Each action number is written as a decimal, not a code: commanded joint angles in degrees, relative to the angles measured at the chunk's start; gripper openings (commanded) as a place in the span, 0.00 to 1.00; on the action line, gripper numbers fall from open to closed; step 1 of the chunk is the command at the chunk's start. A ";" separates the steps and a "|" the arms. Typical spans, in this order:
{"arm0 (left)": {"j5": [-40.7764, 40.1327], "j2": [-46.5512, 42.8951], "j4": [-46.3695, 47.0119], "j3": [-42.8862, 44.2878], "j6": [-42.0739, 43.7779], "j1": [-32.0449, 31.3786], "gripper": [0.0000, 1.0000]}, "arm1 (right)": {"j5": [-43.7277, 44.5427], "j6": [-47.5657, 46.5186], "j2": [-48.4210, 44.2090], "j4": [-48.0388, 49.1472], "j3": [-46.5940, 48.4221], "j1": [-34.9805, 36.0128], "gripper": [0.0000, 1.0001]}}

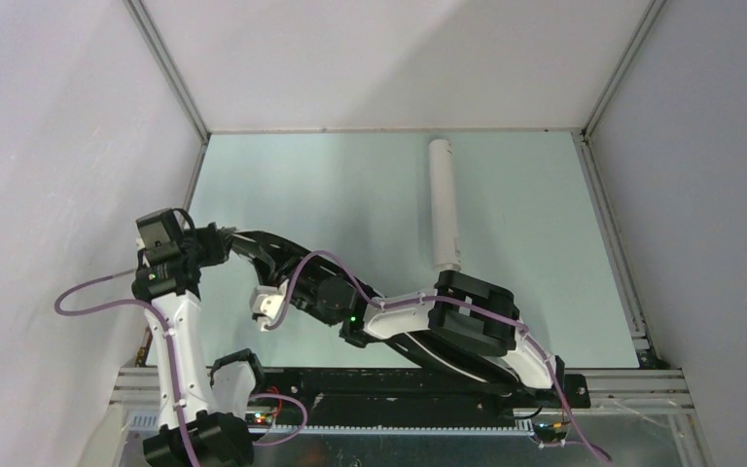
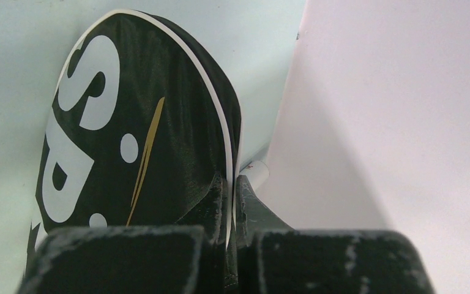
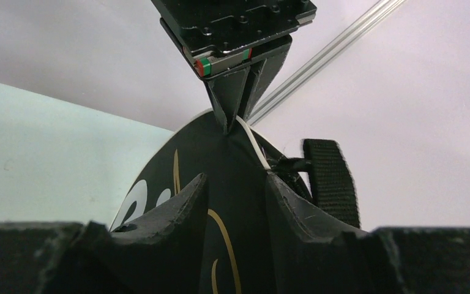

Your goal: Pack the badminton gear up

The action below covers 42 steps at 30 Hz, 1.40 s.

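The black bag [image 1: 253,245] with white "SP" lettering [image 2: 128,141] is held up on edge at the table's left. My left gripper [image 1: 216,238] is shut on its white-piped rim [image 2: 231,184]. My right gripper [image 1: 287,274] is partly open, still closing at the bag near its rim. In the right wrist view the left gripper [image 3: 229,122] pinches the rim above, and a black strap [image 3: 331,180] hangs at the right. The long white tube [image 1: 444,204] lies on the table, apart from both grippers. Rackets and shuttlecocks are out of view.
White enclosure walls stand close on the left [image 1: 58,195] and at the back [image 1: 389,58], with a metal frame post [image 1: 170,68] near the left arm. The pale green table [image 1: 350,195] stretches between bag and tube. Purple cables [image 1: 88,302] loop by the left arm.
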 commanded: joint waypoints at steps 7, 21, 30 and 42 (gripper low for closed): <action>4.28 -2.10 -3.86 -0.89 0.45 -0.78 0.00 | 2.33 -1.98 1.21 2.10 5.39 -1.48 0.36; 2.18 -2.03 -3.55 0.78 1.27 -0.78 0.00 | 4.50 0.76 -3.39 3.69 0.17 -2.75 0.00; -1.78 -1.53 -3.02 3.27 1.52 -0.69 0.00 | -1.93 8.66 -14.29 2.72 -11.87 -1.97 0.00; -0.93 -1.81 -3.25 2.69 0.90 -0.69 0.00 | -5.04 5.11 -13.51 2.95 -12.06 -0.81 0.10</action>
